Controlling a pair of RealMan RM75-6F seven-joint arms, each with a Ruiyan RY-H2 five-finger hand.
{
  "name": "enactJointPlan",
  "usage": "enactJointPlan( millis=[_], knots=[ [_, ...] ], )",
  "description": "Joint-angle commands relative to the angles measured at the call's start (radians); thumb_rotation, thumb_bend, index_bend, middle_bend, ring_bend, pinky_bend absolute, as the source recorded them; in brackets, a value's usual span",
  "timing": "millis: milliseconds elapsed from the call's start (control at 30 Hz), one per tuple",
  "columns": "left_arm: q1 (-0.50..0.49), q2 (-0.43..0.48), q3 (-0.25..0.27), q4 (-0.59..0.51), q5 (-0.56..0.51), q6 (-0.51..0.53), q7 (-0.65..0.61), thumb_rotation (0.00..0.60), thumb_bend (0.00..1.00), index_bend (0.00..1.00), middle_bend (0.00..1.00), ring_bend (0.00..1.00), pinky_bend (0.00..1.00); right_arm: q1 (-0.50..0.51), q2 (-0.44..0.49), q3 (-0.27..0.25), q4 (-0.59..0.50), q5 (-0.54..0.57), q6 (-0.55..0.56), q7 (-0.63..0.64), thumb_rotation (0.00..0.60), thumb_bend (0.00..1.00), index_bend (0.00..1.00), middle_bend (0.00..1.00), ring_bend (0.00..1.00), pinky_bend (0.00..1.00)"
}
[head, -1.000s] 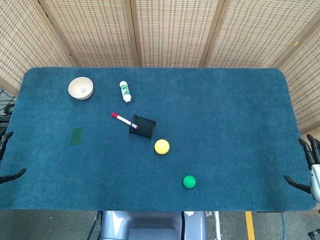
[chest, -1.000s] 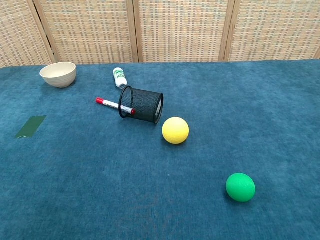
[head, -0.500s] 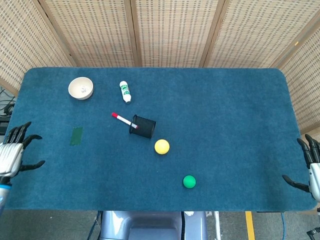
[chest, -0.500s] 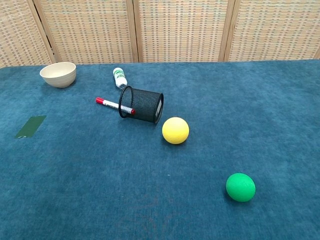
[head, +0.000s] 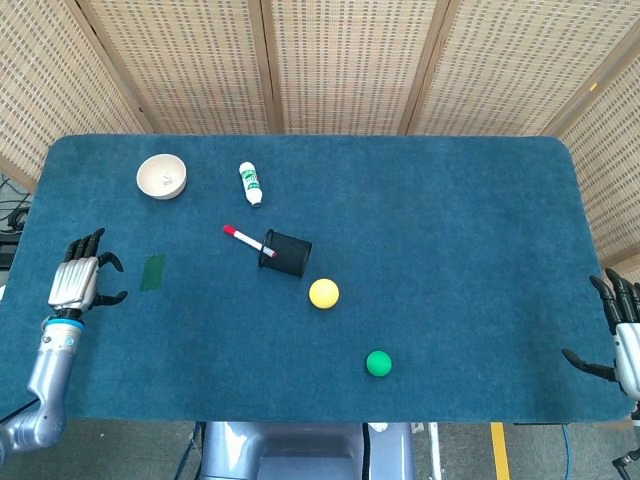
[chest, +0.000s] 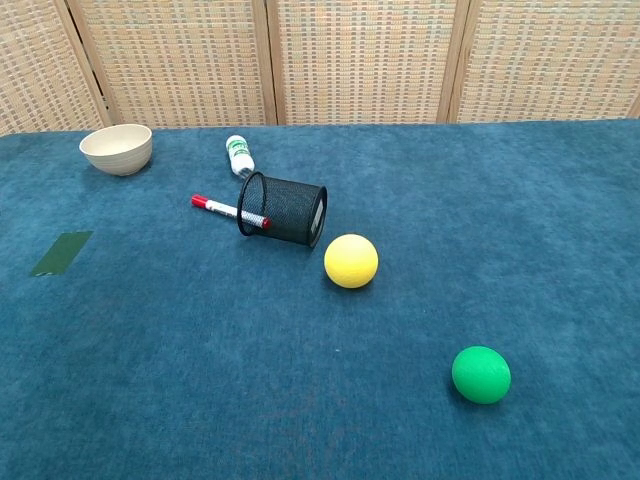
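A: While both hands hover spread and empty, is anything grasped?
B: No. Left hand (head: 78, 281) hovers nearest the green tape (head: 152, 271); right hand (head: 622, 335) hangs well beyond it, at the surface (head: 450, 220) edge.

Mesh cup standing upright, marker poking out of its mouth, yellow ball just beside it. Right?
Not upright: the mesh cup lies on its side, as the chest view shows. The marker does poke out of its mouth, and the yellow ball sits just beside it.
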Motion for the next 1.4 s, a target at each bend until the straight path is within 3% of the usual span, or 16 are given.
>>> enactJointPlan(
  millis=[33,767,1400],
  knots=[
    [-0.011,-0.021,0.002,0.025,-0.007,-0.008,0.005,0.600,0.29,0.47,0.00,0.00,0.00,0.000,0.001,0.000,-0.001,-0.001,0.000,0.001,0.600,0.00,0.00,0.00,0.00,0.00],
    [-0.059,-0.148,0.014,0.164,-0.054,-0.071,0.073,0.600,0.28,0.47,0.00,0.00,0.00,0.003,0.006,-0.005,-0.001,-0.002,-0.010,0.020,0.600,0.00,0.00,0.00,0.00,0.00],
    [-0.070,-0.232,0.008,0.276,-0.042,-0.059,0.082,0.600,0.27,0.47,0.00,0.00,0.00,0.003,0.009,-0.004,0.003,0.001,-0.010,0.039,0.600,0.00,0.00,0.00,0.00,0.00]
  ],
)
